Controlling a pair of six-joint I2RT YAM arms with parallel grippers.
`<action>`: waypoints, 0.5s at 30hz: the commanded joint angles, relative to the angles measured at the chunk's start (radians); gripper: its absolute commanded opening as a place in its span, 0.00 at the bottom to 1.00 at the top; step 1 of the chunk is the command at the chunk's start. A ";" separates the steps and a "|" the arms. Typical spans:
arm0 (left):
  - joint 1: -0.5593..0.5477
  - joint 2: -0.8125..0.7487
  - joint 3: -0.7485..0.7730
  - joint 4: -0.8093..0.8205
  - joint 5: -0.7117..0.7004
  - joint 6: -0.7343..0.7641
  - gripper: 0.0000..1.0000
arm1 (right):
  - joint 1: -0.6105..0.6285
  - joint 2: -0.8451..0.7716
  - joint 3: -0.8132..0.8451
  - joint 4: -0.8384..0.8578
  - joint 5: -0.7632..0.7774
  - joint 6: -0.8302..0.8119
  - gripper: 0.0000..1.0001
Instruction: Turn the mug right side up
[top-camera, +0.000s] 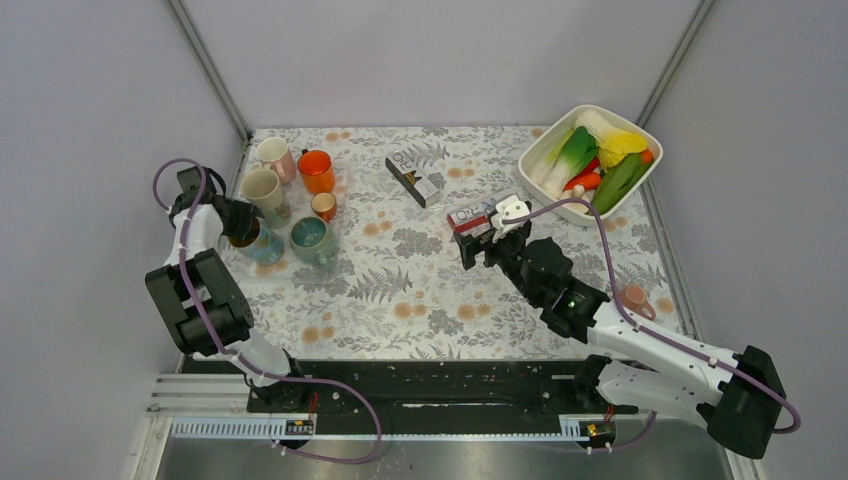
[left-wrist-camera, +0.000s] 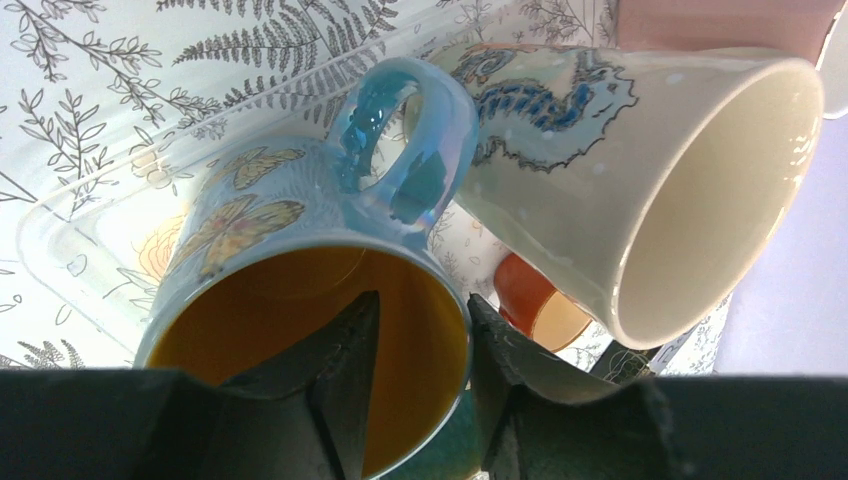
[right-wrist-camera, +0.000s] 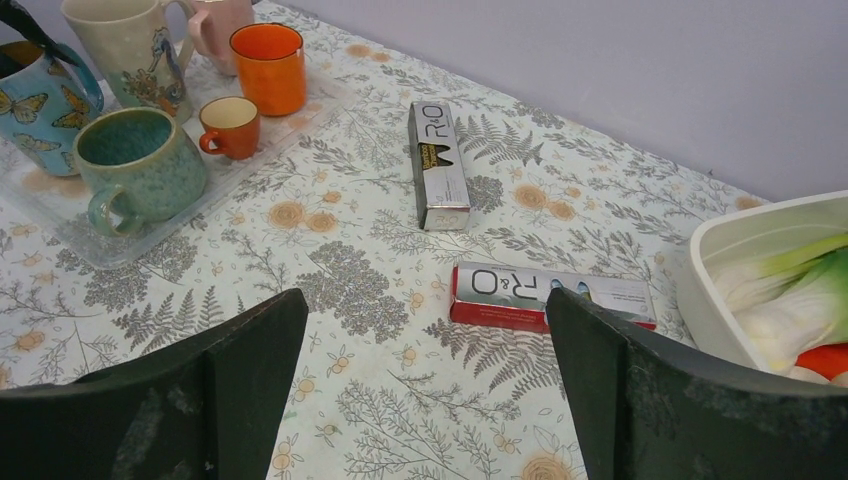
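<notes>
The blue butterfly mug (left-wrist-camera: 270, 210) with a yellow inside stands mouth up on the clear tray (right-wrist-camera: 60, 235) at the left; it also shows in the top view (top-camera: 262, 245) and the right wrist view (right-wrist-camera: 40, 105). My left gripper (left-wrist-camera: 425, 300) is partly open at its rim, one finger inside and one outside, next to the handle. In the top view the left gripper (top-camera: 240, 228) sits over the mug. My right gripper (right-wrist-camera: 425, 300) is open and empty, hovering above the table's middle (top-camera: 478, 250).
The tray also holds a cream dragon mug (left-wrist-camera: 640, 170), a green mug (right-wrist-camera: 135, 165), an orange mug (right-wrist-camera: 267, 65), a small orange cup (right-wrist-camera: 230, 125) and a pink mug (top-camera: 275, 155). Two toothpaste boxes (right-wrist-camera: 550, 295) (right-wrist-camera: 438, 165) lie mid-table. A vegetable bin (top-camera: 590, 160) stands far right; a pink cup (top-camera: 634, 298) sits by the right arm.
</notes>
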 joint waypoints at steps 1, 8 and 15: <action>0.002 -0.012 0.053 0.045 -0.005 -0.017 0.44 | -0.002 -0.030 -0.009 -0.008 0.079 -0.024 0.99; 0.001 -0.066 0.054 0.043 0.038 -0.017 0.56 | -0.078 0.002 0.076 -0.248 0.427 0.069 0.99; 0.002 -0.149 0.044 0.022 0.096 0.009 0.73 | -0.430 -0.056 0.059 -0.518 0.434 0.405 0.99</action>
